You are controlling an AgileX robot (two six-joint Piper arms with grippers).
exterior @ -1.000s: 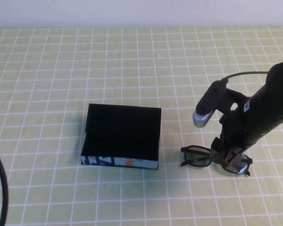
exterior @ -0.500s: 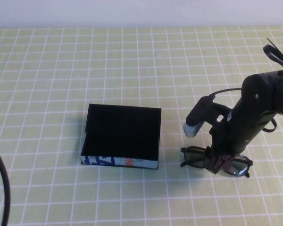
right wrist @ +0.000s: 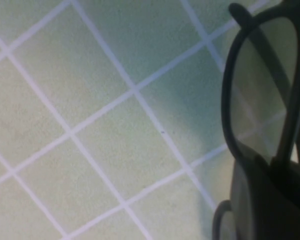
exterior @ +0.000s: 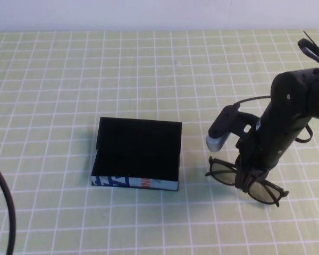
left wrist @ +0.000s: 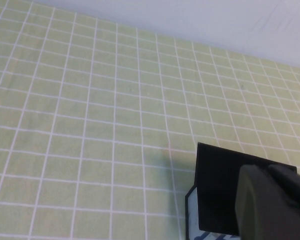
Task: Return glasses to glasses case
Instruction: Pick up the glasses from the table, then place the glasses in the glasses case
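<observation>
The black glasses (exterior: pixel 245 180) with greyish lenses hang tilted just above the table at the right, held at the bridge by my right gripper (exterior: pixel 250 176), which is shut on them. One lens shows close up in the right wrist view (right wrist: pixel 260 95). The black glasses case (exterior: pixel 138 153) lies left of them with its light printed front edge (exterior: pixel 135 184) facing me; it also shows in the left wrist view (left wrist: pixel 217 190). My left gripper (left wrist: pixel 272 202) is high at the left, outside the high view, with the case beyond it.
A green cloth with a white grid (exterior: pixel 69 79) covers the table. A black cable (exterior: pixel 5 207) curves along the near left edge. A white wall runs along the far edge.
My right gripper has closed on the glasses at the bridge and lifted them off the cloth, so they now hang tilted. The case has not moved.
</observation>
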